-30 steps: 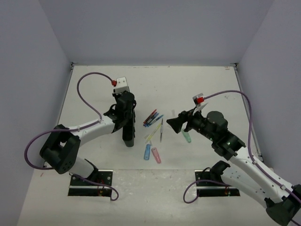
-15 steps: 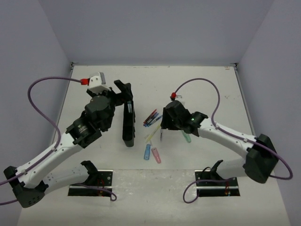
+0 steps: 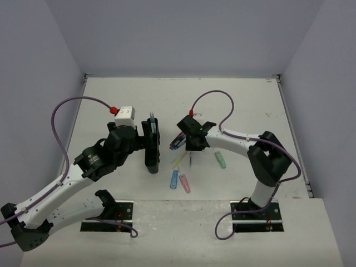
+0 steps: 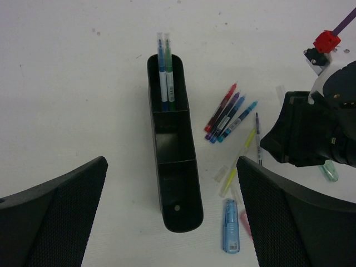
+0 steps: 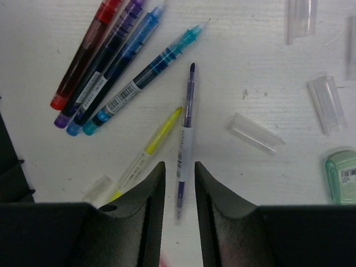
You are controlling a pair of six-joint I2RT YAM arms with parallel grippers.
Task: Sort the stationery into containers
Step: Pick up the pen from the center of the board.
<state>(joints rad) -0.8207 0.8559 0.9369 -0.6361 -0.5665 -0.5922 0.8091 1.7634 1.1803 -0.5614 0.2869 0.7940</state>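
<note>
— Where is the left gripper [image 4: 171, 161]?
— It hangs above the narrow black plastic organiser [image 4: 178, 189], which lies lengthwise on the white table [image 4: 72, 83]. Its two mesh-faced fingers [image 4: 55, 217] are spread wide, with nothing between them.

— What does the organiser hold?
— A thin blue pen [image 4: 161, 72] and a thin green pen [image 4: 170, 78] lean side by side in the far end compartment, tips past the rim.

— And the right gripper [image 5: 179, 164]?
— It sits low over the table, to the right of the organiser. Its jaws stand close together, one on each side of the lower end of a thin purple pen with a white label [image 5: 186, 128]. A sliver of table shows on either side of the barrel, so whether it pinches the pen cannot be told.

— The other stationery?
— It lies loose on the table. A red pen [image 5: 83, 53], a dark purple pen [image 5: 100, 61], a blue pen [image 5: 119, 61] and a teal pen [image 5: 144, 78] fan out together near the labelled pen. A yellow-green pen [image 5: 158, 136] slants just beside it. Clear plastic caps [image 5: 256, 133] lie to the right, with a short chunky green piece [image 5: 340, 178] beyond them. A chunky blue piece [image 4: 230, 225] and a pink piece [image 3: 184, 183] lie side by side nearer the arms' bases
</note>
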